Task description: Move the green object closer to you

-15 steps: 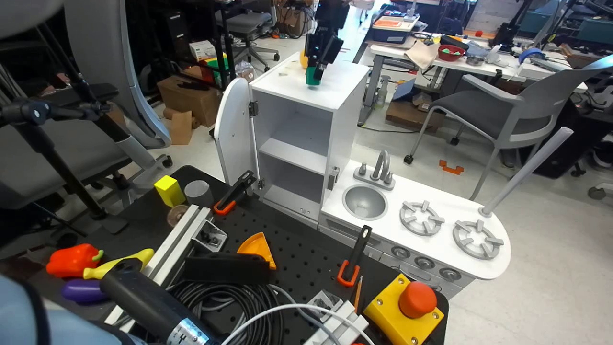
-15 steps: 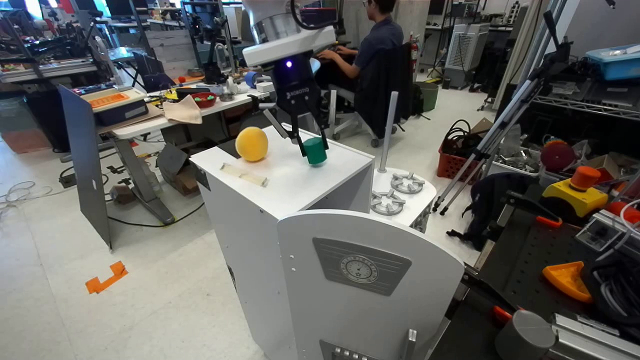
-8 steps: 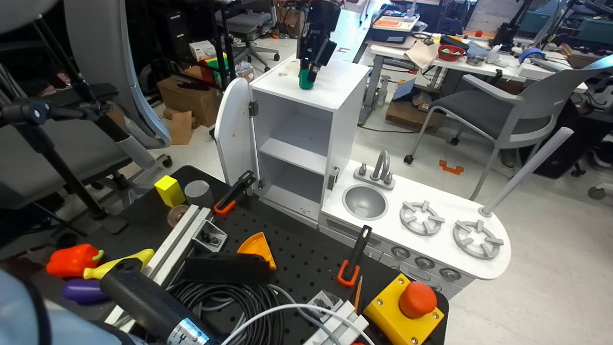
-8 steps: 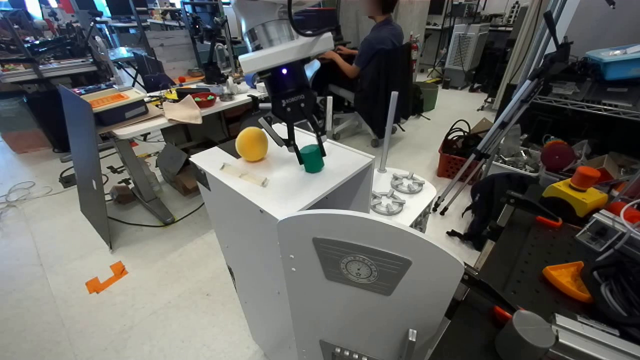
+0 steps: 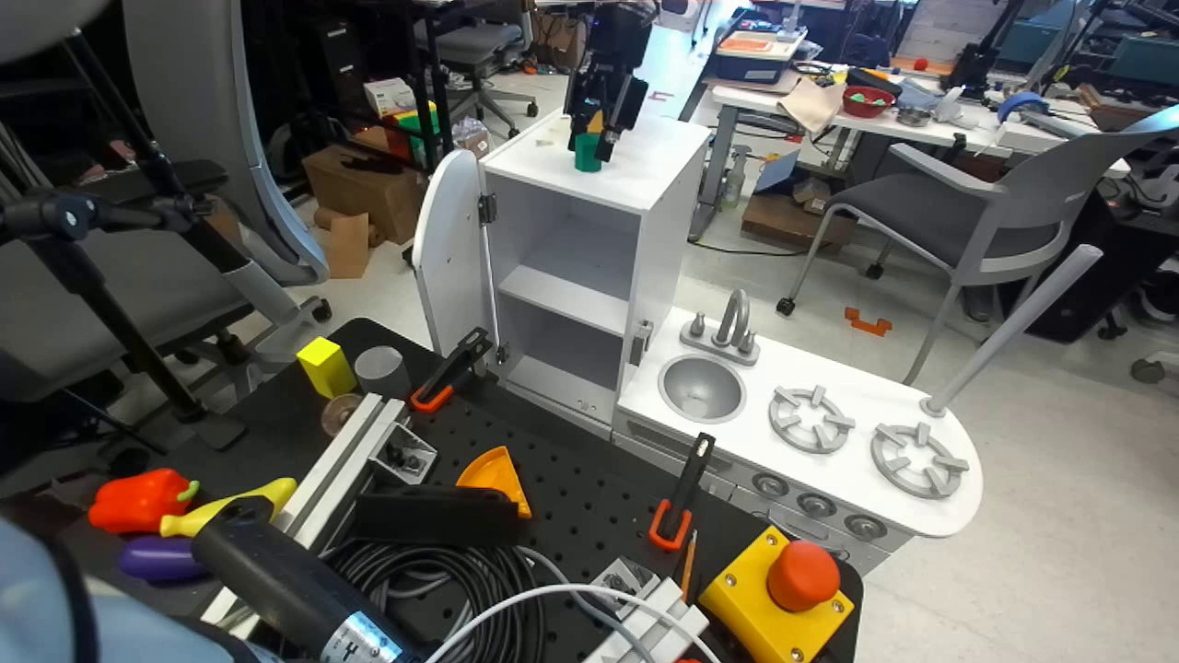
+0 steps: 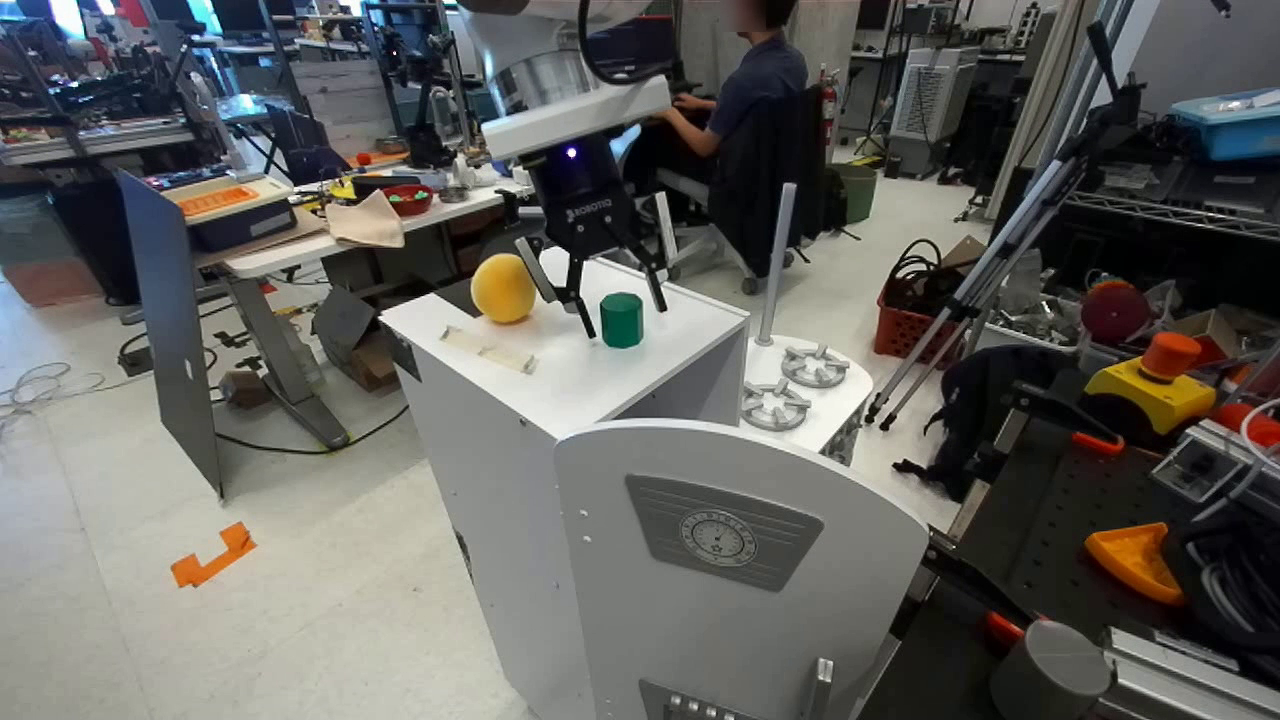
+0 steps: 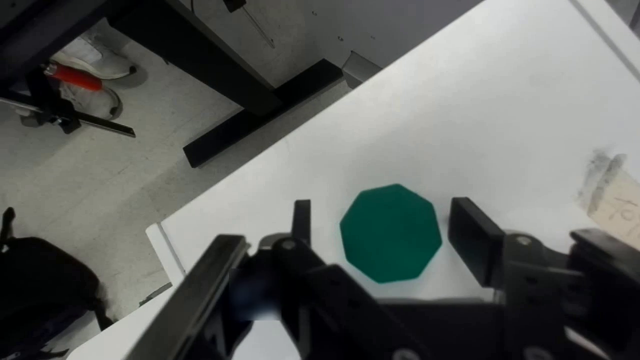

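Observation:
The green object (image 6: 622, 320) is a short teal-green cylinder with flat facets, upright on the white toy kitchen's cabinet top (image 5: 645, 147). My gripper (image 6: 627, 318) stands open over it, one finger on either side. From above, in the wrist view, the green object (image 7: 391, 234) shows its many-sided top between the pads. White surface is visible on both sides of it, with the narrower gap at the right finger (image 7: 472, 240). In an exterior view the green object (image 5: 587, 157) is partly covered by the fingers.
A yellow ball (image 6: 503, 289) and a strip of tape (image 6: 488, 350) are on the same cabinet top. The cabinet's front edge (image 5: 562, 195) lies close to the green object. Its white door (image 5: 451, 249) is swung out, and the sink counter (image 5: 783, 354) sits lower.
A second ago the gripper was closed on the green object, tilted above the top. It moved down with it; the fingers have since spread and the object stands upright between them.

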Robot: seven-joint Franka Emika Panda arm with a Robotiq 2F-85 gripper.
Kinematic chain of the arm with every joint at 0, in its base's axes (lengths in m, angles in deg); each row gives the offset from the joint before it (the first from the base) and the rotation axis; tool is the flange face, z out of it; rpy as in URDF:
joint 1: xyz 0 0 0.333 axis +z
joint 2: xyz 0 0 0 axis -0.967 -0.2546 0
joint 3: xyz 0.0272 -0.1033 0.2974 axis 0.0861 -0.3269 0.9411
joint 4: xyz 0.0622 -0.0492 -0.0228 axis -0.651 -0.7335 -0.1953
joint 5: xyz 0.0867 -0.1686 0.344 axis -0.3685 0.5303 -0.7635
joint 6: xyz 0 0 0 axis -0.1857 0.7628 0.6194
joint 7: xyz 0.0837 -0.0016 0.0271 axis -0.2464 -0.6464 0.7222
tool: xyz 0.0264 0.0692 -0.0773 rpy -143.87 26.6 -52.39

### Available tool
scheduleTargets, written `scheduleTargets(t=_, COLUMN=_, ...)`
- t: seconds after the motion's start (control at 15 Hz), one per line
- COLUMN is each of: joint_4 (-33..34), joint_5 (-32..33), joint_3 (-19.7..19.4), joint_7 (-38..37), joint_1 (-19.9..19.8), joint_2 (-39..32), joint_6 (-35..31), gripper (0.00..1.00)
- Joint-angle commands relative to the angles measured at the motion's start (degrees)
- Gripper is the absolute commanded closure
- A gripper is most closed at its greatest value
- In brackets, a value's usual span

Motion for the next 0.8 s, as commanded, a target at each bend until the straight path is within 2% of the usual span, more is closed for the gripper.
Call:
scheduleTargets(t=0.0, joint_4=-2.79, joint_5=0.92, joint_3=-0.33, joint_7=1.17, joint_1=0.32, joint_2=1.71, joint_6=-0.88, gripper=0.0)
scheduleTargets(t=0.2, joint_4=-4.75, joint_5=1.56, joint_3=-0.64, joint_7=1.85, joint_1=0.44, joint_2=2.98, joint_6=-2.56, gripper=0.0)
scheduleTargets(t=0.33, joint_4=-7.54, joint_5=3.05, joint_3=-0.99, joint_7=2.57, joint_1=0.85, joint_2=5.56, joint_6=-5.93, gripper=0.0)
scheduleTargets(t=0.73, joint_4=-22.68, joint_5=5.1, joint_3=-0.37, joint_7=5.45, joint_1=0.9, joint_2=18.86, joint_6=-16.83, gripper=0.0)
